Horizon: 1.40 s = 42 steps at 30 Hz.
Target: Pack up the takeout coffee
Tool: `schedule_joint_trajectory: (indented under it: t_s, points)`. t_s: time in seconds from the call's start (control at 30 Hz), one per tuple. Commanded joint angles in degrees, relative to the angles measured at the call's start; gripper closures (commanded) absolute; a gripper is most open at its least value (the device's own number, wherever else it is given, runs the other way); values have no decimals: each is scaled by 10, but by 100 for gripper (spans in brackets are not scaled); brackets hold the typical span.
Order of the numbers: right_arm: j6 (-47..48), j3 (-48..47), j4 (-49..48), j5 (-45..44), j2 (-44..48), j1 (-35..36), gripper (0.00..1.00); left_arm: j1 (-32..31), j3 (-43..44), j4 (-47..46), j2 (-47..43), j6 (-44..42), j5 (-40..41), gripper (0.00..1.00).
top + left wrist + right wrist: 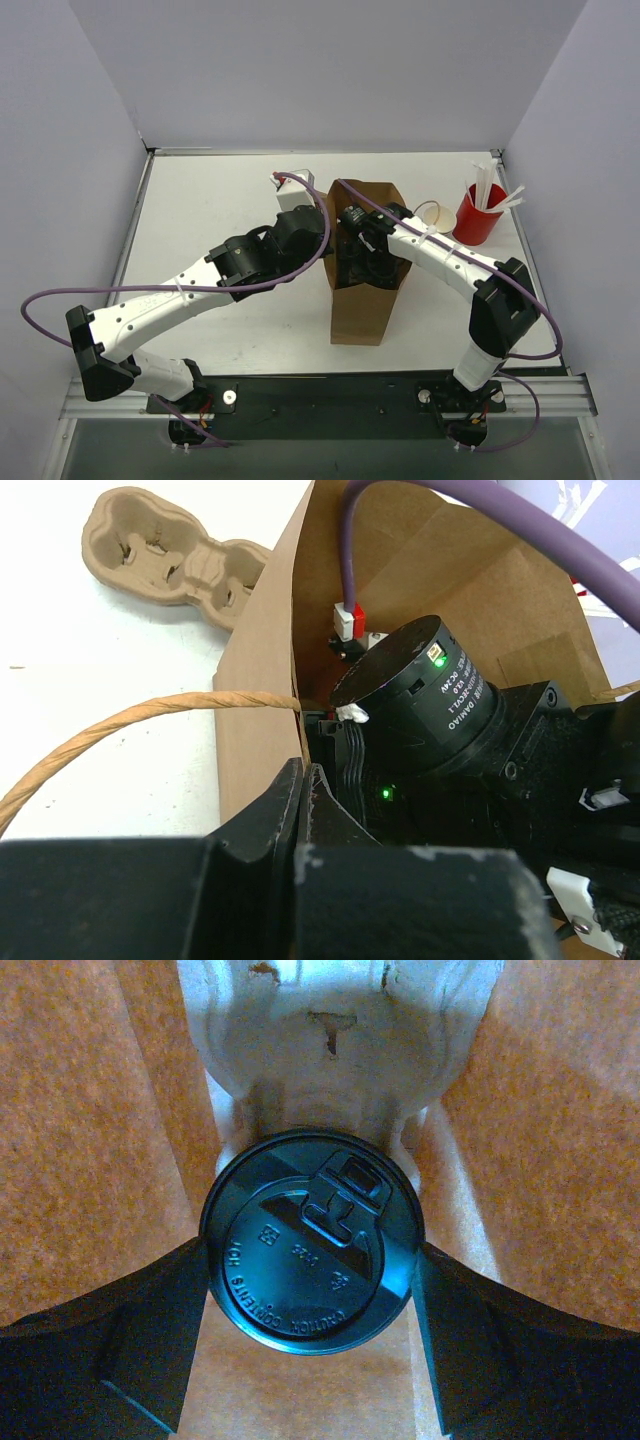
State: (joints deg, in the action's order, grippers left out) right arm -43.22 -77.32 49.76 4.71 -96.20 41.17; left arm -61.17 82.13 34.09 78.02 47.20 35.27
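Coffee cup point(312, 1250) with its black lid sits deep inside the paper bag point(358, 315), gripped at the lid between the right hand's point(312, 1295) 2 fingers, while the left hand point(303, 777) is pinched shut on the bag's rim, so only release and withdrawal seem left.

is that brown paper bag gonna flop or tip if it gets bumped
Probably light and easy to tip: the paper bag stands tall and narrow. Its thin walls likely buckle rather than resist. The left gripper pinching its rim should help steady it.
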Motion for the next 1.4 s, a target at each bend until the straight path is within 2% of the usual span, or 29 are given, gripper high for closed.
schedule_joint_trajectory:
  t_s: [0.0,1.37]
  points:
    - [3,20,34,-22,-11,0,60,2,24,-22,-1,-2,15,100]
    - [10,51,17,-25,-31,0,59,2,18,-31,-3,-9,14,100]
